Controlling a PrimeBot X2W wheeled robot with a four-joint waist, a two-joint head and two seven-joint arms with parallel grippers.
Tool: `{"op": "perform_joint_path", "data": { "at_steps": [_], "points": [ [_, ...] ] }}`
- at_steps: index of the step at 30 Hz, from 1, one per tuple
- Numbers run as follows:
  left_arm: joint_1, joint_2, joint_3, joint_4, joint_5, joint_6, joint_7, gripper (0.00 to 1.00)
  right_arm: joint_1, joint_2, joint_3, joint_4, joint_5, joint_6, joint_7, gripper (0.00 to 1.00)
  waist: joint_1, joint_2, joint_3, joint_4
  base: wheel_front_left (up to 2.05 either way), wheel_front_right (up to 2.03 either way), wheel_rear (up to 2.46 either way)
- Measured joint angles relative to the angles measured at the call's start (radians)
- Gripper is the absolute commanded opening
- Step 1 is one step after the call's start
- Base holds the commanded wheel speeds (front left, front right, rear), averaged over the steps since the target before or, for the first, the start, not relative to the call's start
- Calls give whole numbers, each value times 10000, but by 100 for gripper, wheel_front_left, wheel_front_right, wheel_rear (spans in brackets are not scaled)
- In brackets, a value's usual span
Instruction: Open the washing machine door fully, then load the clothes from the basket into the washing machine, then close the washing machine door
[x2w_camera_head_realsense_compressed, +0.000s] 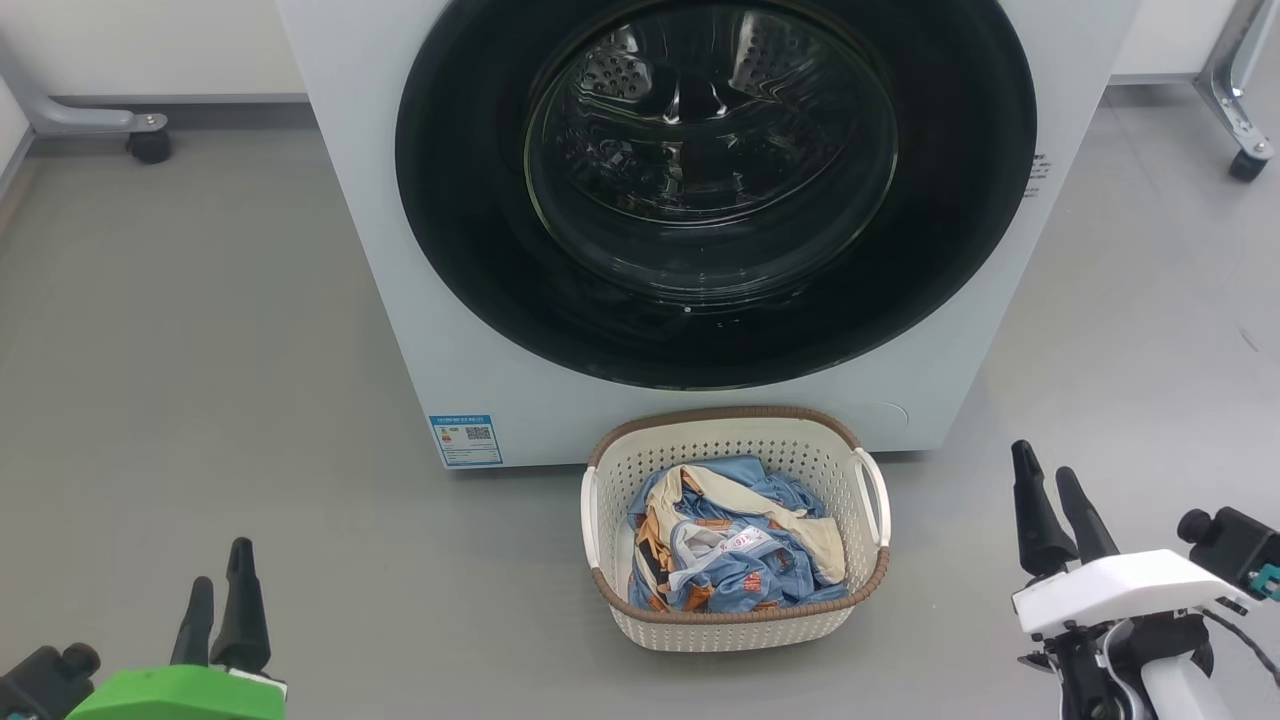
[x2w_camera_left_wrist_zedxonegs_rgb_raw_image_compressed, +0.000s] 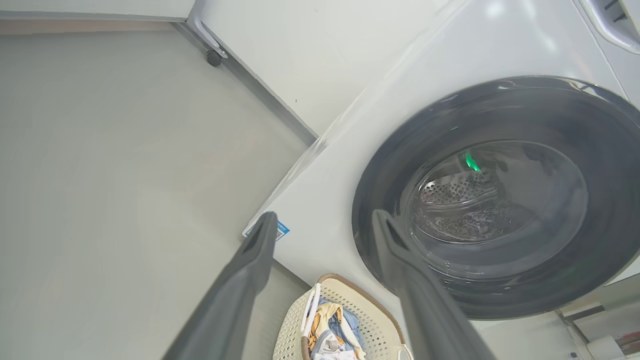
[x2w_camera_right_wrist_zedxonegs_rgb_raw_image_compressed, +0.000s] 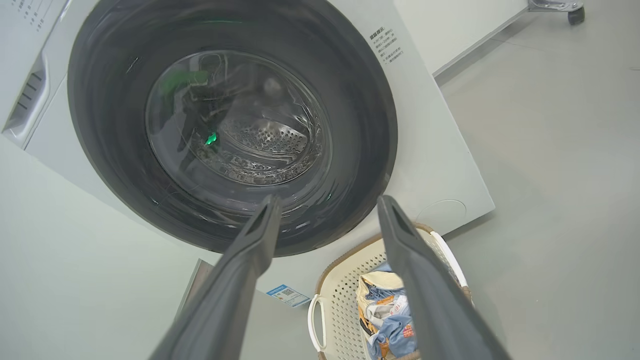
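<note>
The white washing machine stands ahead with its round black-rimmed glass door closed flat against its front; the steel drum shows through the glass. On the floor before it sits the cream basket, holding light-blue and cream clothes. My left gripper rests open at the lower left, well away from the basket. At the lower right my right gripper is open too, empty, right of the basket. The wrist views show the door, the basket and open grippers.
Grey floor spreads on both sides of the machine. A grey frame leg with a black caster stands at the far left by the wall, and another caster at the far right. A blue energy sticker marks the machine's lower left corner.
</note>
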Motion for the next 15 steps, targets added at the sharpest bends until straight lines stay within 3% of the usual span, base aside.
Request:
{"op": "perform_joint_path", "data": {
  "at_steps": [15],
  "points": [
    [209,192,65,-420,3733,0,-353,100,-36,-35,514,-178,-2652,6,-483,100,0,0,-59,-28,0,0,0]
  ]
}}
